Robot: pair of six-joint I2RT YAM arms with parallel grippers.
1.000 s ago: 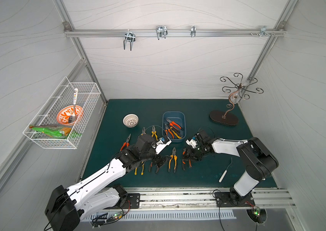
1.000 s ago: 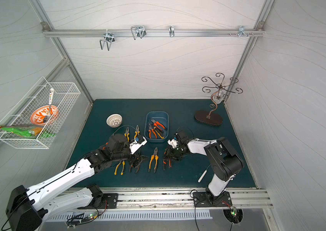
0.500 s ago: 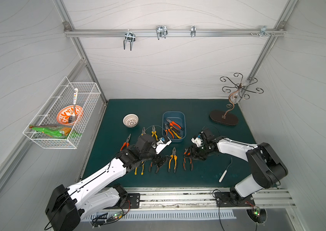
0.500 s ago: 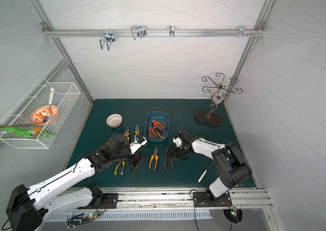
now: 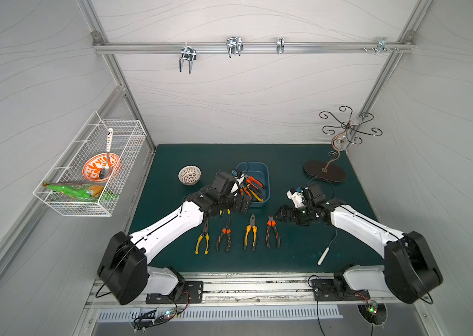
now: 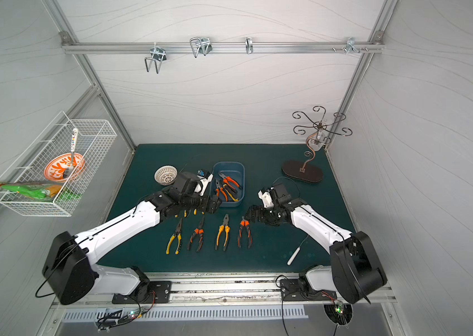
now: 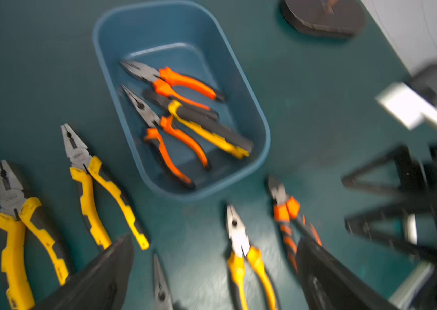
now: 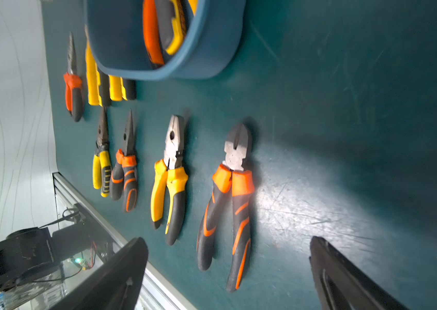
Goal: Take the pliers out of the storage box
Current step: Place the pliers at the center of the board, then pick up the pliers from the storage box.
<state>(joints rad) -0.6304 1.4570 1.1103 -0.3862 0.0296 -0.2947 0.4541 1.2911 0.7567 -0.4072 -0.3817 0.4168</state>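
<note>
The left gripper [image 7: 214, 241] and right gripper [image 8: 228, 240] hover wide open and empty; three pliers [image 7: 182, 115] lie inside the storage box [image 7: 264, 128], the rest on the mat [image 5: 302, 256] beside it.

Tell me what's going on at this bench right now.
Two robot arms are moving pliers out of the blue storage box onto the green mat. Three pliers remain in it; the others lie in rows on the mat. Both grippers are open and empty: the left gripper over the box's near corner, the right gripper beside the head of the orange-handled cutters.
</note>
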